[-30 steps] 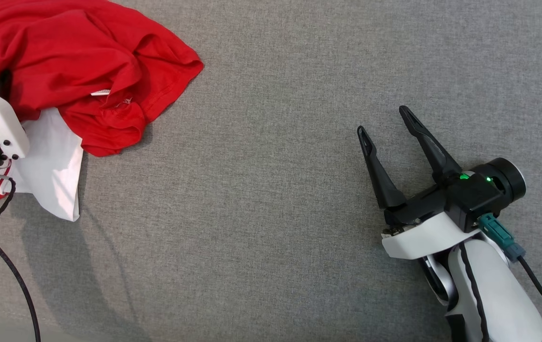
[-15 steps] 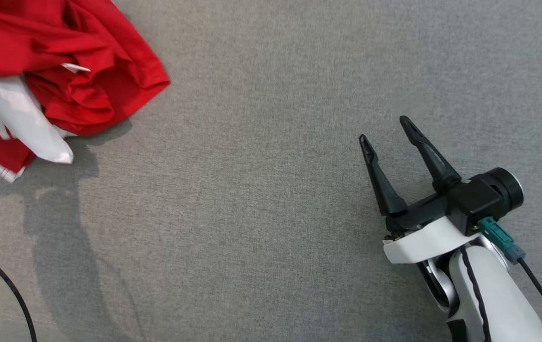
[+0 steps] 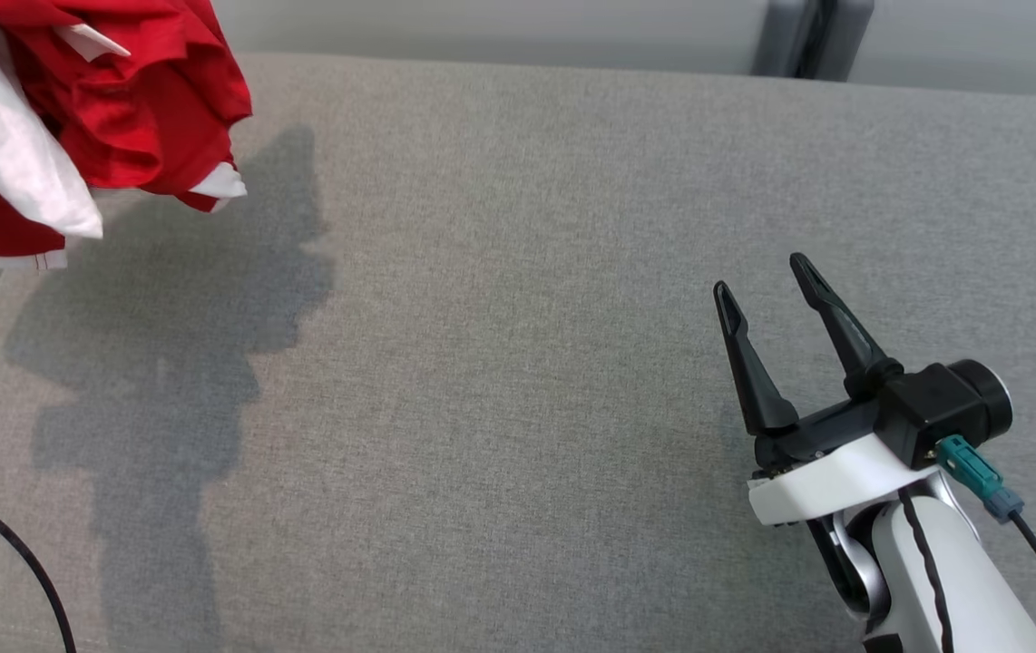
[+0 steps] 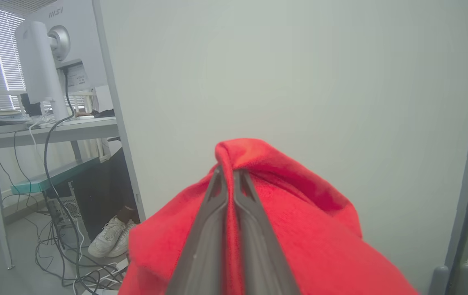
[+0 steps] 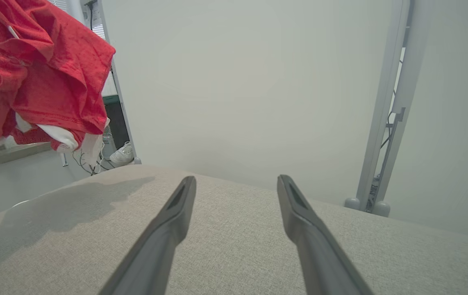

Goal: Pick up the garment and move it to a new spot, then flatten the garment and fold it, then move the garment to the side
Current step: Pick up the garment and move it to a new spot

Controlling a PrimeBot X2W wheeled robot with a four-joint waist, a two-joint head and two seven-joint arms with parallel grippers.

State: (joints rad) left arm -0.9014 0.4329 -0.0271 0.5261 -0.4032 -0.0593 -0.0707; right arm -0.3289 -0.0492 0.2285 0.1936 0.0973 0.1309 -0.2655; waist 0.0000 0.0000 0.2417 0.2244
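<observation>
The garment (image 3: 110, 100) is red with white parts and hangs bunched in the air at the head view's top left, clear of the grey surface. My left gripper (image 4: 228, 174) is shut on a fold of the garment (image 4: 291, 213), red cloth draping over both fingers. The right wrist view has the garment (image 5: 41, 78) dangling at its upper left, its shadow on the surface below. My right gripper (image 3: 767, 277) stands open at the lower right, empty, well above the grey surface; its fingers (image 5: 176, 205) are spread wide.
The grey fabric surface (image 3: 500, 363) spans the head view; its far edge meets a pale wall (image 3: 500, 27). A black cable (image 3: 19, 553) crosses the lower left. Beyond the surface are a desk with a monitor (image 4: 41, 61), cables and white shoes (image 4: 113, 241) on the floor.
The garment has risen off the surface with my left gripper, going up and left. The head camera has tilted up, bringing the surface's far edge into view. My right gripper stays open.
</observation>
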